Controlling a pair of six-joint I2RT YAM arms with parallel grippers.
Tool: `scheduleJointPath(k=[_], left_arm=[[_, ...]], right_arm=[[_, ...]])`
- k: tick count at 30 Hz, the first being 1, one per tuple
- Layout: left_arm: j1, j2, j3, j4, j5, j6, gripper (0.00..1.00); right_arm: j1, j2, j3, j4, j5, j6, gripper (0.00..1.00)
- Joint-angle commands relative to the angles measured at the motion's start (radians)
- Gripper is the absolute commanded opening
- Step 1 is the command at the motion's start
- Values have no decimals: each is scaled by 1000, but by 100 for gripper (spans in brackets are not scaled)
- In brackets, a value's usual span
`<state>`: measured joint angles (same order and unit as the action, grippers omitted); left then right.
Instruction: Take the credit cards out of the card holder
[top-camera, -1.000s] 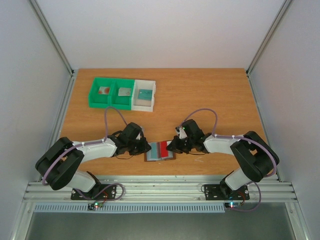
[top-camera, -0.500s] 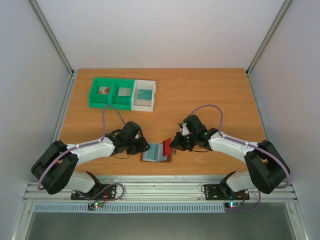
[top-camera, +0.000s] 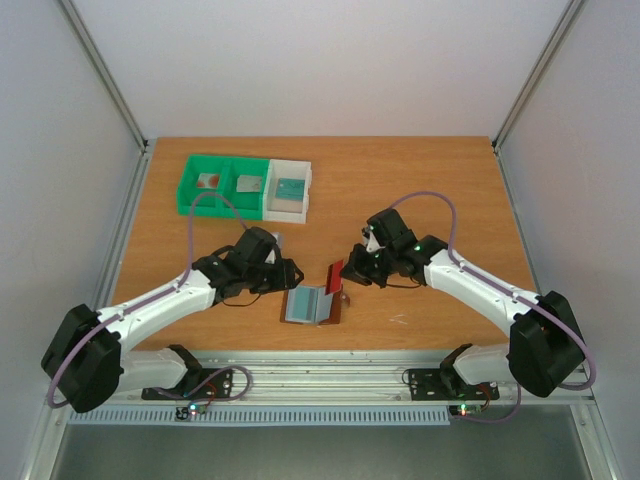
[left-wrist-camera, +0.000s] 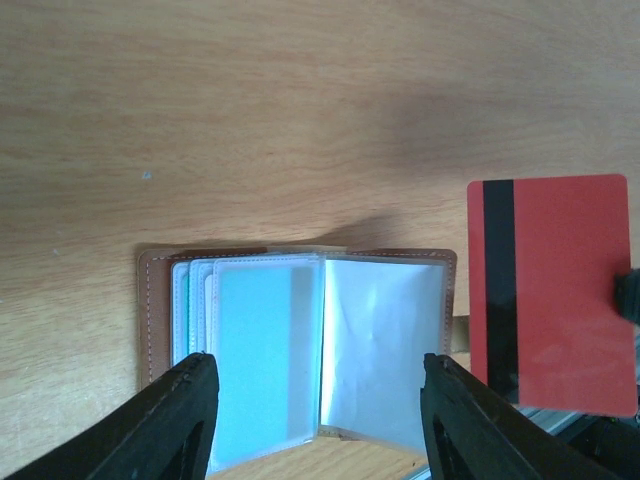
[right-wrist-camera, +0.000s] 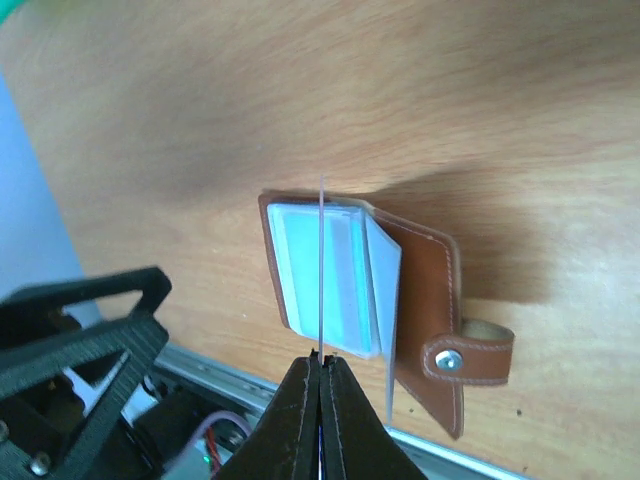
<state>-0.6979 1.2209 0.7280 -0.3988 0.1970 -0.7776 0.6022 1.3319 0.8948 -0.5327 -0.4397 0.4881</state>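
The right gripper (right-wrist-camera: 321, 360), shut on the edge of the red credit card (left-wrist-camera: 555, 290), holds it lifted free just beside the open card holder (left-wrist-camera: 300, 340), which lies under the open, empty left gripper (left-wrist-camera: 320, 410); next, I think, this card must be carried away and put down.

card holder (top-camera: 313, 305): on table (top-camera: 430, 190), centre of near edge | credit card (top-camera: 335, 276): off the table, above holder's right side | bins (top-camera: 227, 208): far-left corner, a card (top-camera: 291, 187) in each
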Motion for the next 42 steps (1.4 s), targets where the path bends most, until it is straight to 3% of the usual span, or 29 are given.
scheduleJointPath(k=[1, 8, 14, 20, 23, 27, 30, 34, 42], left_arm=[[-1, -38, 25, -53, -6, 46, 57], [-1, -55, -16, 12, 64, 7, 58], [-1, -90, -22, -6, 58, -13, 60], [-2, -131, 24, -84, 17, 16, 60], [-2, -156, 26, -55, 43, 38, 58], [-3, -192, 16, 31, 66, 110, 53], [-37, -231, 13, 79, -1, 189, 50], [-73, -278, 0, 143, -33, 293, 49], [-106, -289, -117, 417, 105, 520, 48]], right_arm=[[-6, 9, 140, -283, 135, 152, 1], [-5, 107, 336, -482, 182, 251, 1], [-5, 122, 342, -468, 217, 251, 1], [-5, 68, 252, -311, 293, 67, 1], [-3, 17, 213, -314, 295, 107, 1], [-5, 48, 290, -405, 202, 148, 1], [-4, 50, 279, -320, 64, 154, 1], [-3, 50, 293, -382, 30, 275, 1], [-3, 103, 387, -475, -33, 399, 1]])
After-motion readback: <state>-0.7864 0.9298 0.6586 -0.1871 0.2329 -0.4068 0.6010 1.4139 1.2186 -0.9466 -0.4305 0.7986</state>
